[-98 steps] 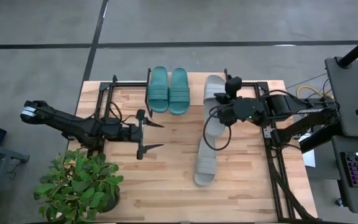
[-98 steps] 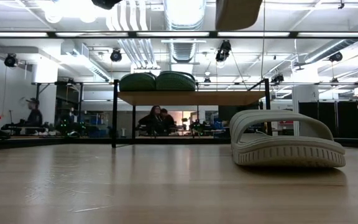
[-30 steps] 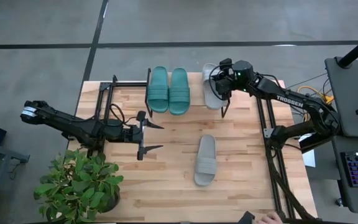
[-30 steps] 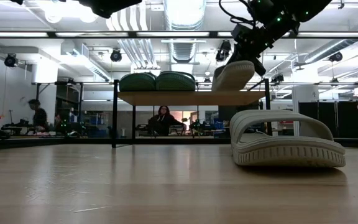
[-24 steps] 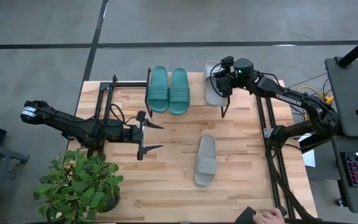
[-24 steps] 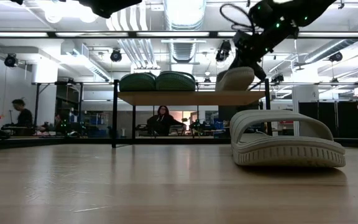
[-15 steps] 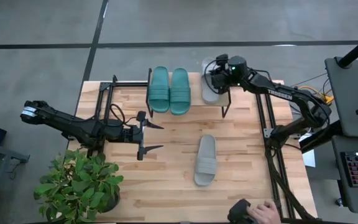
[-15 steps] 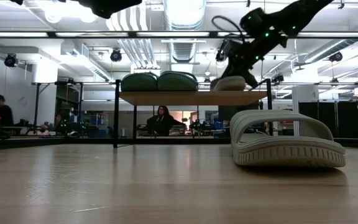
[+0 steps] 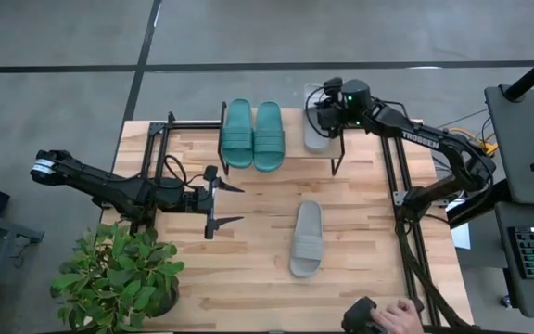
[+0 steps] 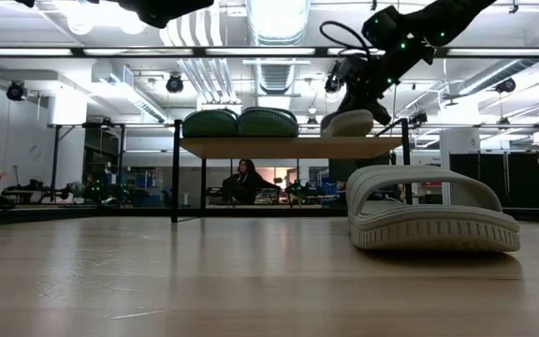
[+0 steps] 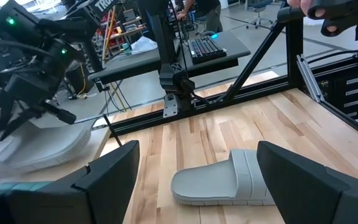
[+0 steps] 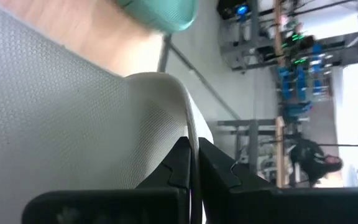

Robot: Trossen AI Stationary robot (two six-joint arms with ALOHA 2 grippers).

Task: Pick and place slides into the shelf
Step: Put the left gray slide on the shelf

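Note:
One light grey slide (image 9: 314,132) sits at the right end of the shelf (image 10: 288,147), beside two teal slides (image 9: 252,134) that lie flat, soles down, on its plank. My right gripper (image 9: 325,113) is over that grey slide and shut on it. The second grey slide (image 9: 307,239) lies sole-down on the table near the middle and shows large in the low view (image 10: 429,220). My left gripper (image 9: 239,203) waits open over the left half of the table, pointing right, touching nothing. My right gripper pinches the grey slide's strap (image 12: 166,106) between its two fingers (image 12: 179,163), at the strap's edge. It comes slanting down from the table's right. The slide (image 10: 349,123) lies about level, its sole seemingly on the shelf plank, next to the teal pair.
A potted plant (image 9: 119,274) stands at the table's near left corner. Black frame rails run along the left (image 9: 151,148) and right (image 9: 406,223) sides. A person's hand (image 9: 392,317) holding a dark object shows at the near right edge. Bare wood lies between the arms.
My right gripper has moved a little toward the table's far-left and come down, staying shut. The grey slide it carries was tipped with one end raised above the shelf; it now lies lower and about level on the plank beside the teal slides.

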